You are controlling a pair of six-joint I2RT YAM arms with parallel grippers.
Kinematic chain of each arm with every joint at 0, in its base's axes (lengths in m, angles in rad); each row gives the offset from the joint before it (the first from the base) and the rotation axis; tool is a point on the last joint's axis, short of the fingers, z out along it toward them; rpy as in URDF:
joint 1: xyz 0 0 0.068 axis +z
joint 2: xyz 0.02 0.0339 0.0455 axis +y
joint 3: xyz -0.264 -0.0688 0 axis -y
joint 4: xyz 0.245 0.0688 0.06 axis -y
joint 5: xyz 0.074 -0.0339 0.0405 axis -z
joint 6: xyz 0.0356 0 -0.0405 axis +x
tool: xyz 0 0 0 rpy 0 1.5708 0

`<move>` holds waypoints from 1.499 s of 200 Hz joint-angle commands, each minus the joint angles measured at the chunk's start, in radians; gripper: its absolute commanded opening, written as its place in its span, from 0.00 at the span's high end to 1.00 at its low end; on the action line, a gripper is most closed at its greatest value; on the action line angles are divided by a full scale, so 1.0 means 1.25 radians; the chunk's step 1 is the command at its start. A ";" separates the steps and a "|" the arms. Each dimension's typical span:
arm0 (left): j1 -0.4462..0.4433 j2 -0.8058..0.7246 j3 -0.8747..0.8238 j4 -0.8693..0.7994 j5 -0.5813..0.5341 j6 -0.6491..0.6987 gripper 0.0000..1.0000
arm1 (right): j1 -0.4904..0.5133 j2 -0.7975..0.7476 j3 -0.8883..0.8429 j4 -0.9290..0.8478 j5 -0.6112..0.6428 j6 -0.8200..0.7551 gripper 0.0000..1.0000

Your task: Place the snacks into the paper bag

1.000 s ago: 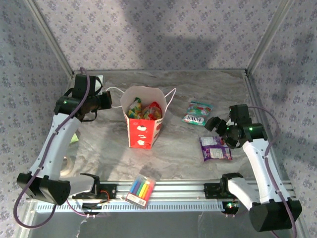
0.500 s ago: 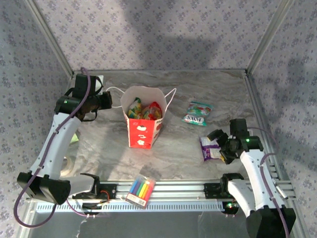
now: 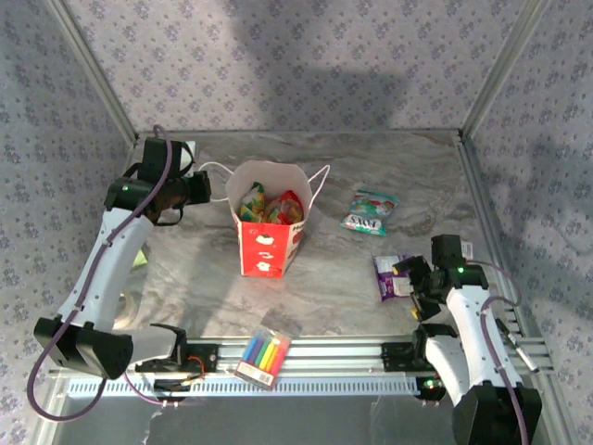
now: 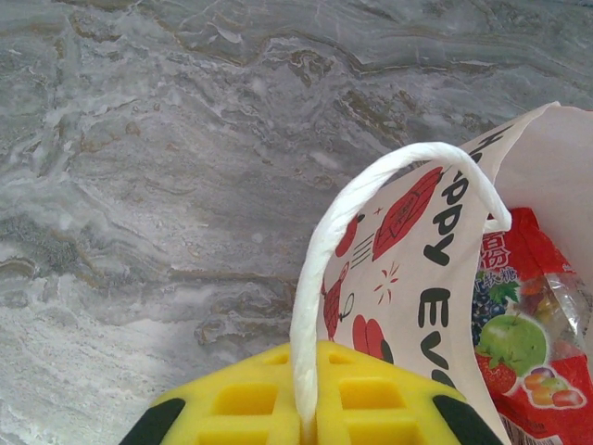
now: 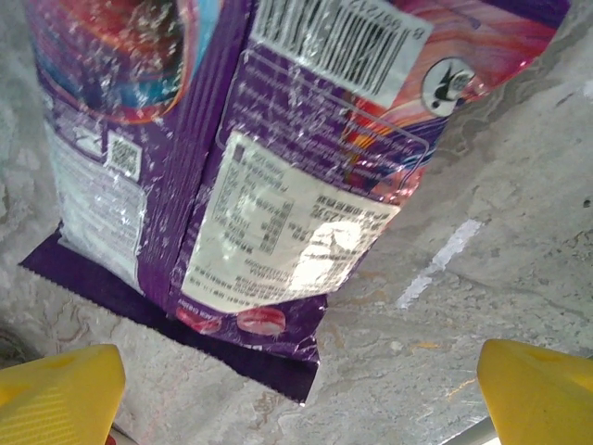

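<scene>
The paper bag stands upright mid-table, its front red with white prints and its side white with red prints, with several snacks inside. My left gripper is shut on the bag's white string handle at the bag's left side, in the top view. A purple snack packet lies flat on the table at the right. My right gripper hangs low at its near edge, open, its yellow fingers spread wide and apart from the foil. A teal-white snack packet lies farther back.
A clear box of coloured markers rests on the front rail. The metal frame rail runs along the near edge and up the right side. Bare marble tabletop lies left of the bag.
My right arm has swung down and toward the near edge, lowering the open gripper to the purple packet's near end. The left arm and bag have stayed still.
</scene>
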 commanded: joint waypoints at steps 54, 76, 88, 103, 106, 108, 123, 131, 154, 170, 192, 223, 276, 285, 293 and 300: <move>-0.004 0.022 0.021 0.005 0.022 -0.002 0.90 | -0.068 0.091 -0.033 0.128 -0.065 -0.071 0.00; -0.004 0.035 0.035 -0.001 0.023 -0.003 0.90 | -0.068 0.104 -0.031 0.144 -0.059 -0.084 0.00; -0.005 0.040 0.039 0.000 0.025 -0.003 0.90 | -0.069 0.109 -0.036 0.149 -0.048 -0.082 0.00; -0.007 0.044 0.040 0.003 0.025 -0.006 0.90 | -0.075 0.123 -0.052 0.161 -0.052 -0.082 0.00; -0.007 0.044 0.041 0.003 0.027 -0.007 0.90 | -0.075 0.128 -0.055 0.163 -0.053 -0.082 0.00; -0.009 0.045 0.042 0.003 0.027 -0.007 0.90 | -0.076 0.130 -0.056 0.165 -0.053 -0.082 0.00; -0.011 0.046 0.045 0.002 0.026 -0.007 0.90 | -0.078 0.145 -0.066 0.169 -0.050 -0.084 0.00; -0.011 0.045 0.046 -0.001 0.025 -0.007 0.90 | -0.079 0.149 -0.071 0.173 -0.047 -0.085 0.00; -0.012 0.046 0.052 -0.002 0.023 -0.009 0.90 | -0.086 0.155 -0.076 0.206 -0.054 -0.093 0.00; -0.015 0.049 0.061 -0.006 0.027 -0.009 0.90 | -0.093 0.164 -0.069 0.226 -0.066 -0.120 0.00; -0.018 0.052 0.069 -0.009 0.025 -0.011 0.90 | -0.102 0.186 -0.057 0.241 -0.074 -0.151 0.00; -0.025 0.059 0.074 -0.010 0.023 -0.018 0.90 | -0.104 0.227 -0.059 0.281 -0.100 -0.156 0.02; -0.039 0.073 0.093 -0.021 0.008 -0.018 0.90 | -0.106 0.208 -0.025 0.266 -0.083 -0.169 0.08; -0.040 0.075 0.094 -0.019 0.008 -0.018 0.90 | -0.105 0.200 -0.021 0.264 -0.081 -0.168 0.08; -0.041 0.077 0.096 -0.019 0.009 -0.018 0.90 | -0.105 0.198 -0.021 0.266 -0.080 -0.164 0.08; -0.043 0.079 0.097 -0.019 0.008 -0.018 0.90 | -0.106 0.201 -0.025 0.273 -0.080 -0.161 0.08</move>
